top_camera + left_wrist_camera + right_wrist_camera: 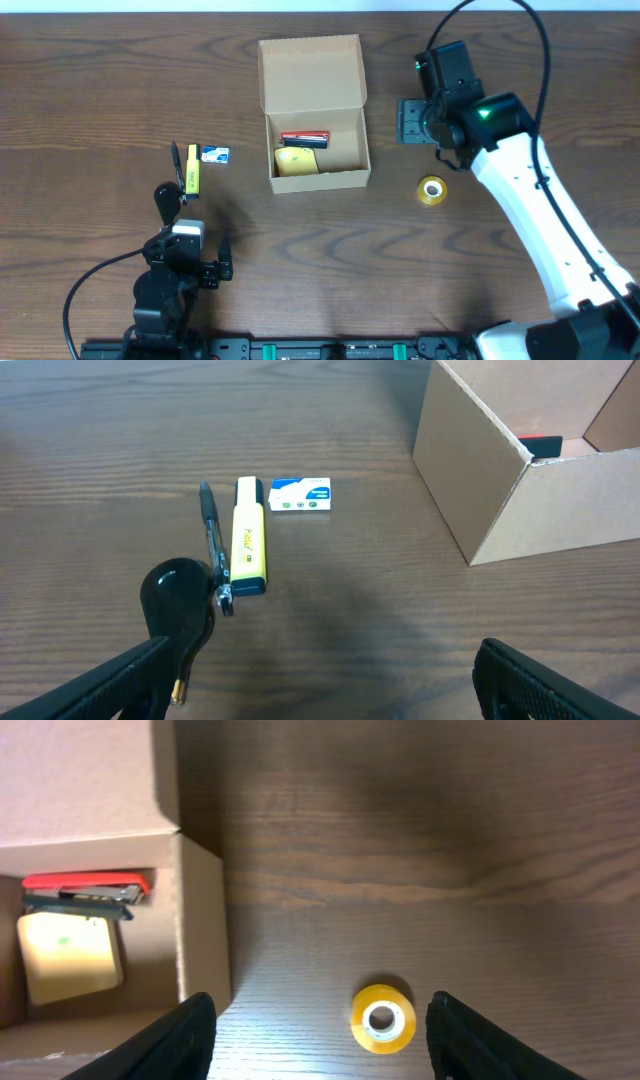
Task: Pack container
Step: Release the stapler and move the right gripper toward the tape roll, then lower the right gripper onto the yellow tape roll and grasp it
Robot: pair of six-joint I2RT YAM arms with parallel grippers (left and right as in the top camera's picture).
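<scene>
From overhead, the container (313, 115) sits mid-table toward the far side with its open top facing up. Its flap lid stands back on the far edge, and the tray's long axis runs left to right, slightly skewed. Inside lie a red-and-black stapler (305, 138) and a yellow item (297, 160) too small to name. The right gripper (413, 122) hangs just right of the box, its fingers hidden under its own body.

In the left wrist view, only a corner of the container shows, cut off at the upper right. The left gripper (322, 650) has its jaws wide apart and empty. Ahead lie a yellow highlighter (249, 540), a black pen (209, 525) beside it, a small white-and-blue packet (300, 495), and a black rounded object (178, 595), possibly a clip.

In the right wrist view, the container is cut off at the left. The right jaws stand apart, holding nothing, above a yellow tape roll (383, 1017) on the table (450, 840).
</scene>
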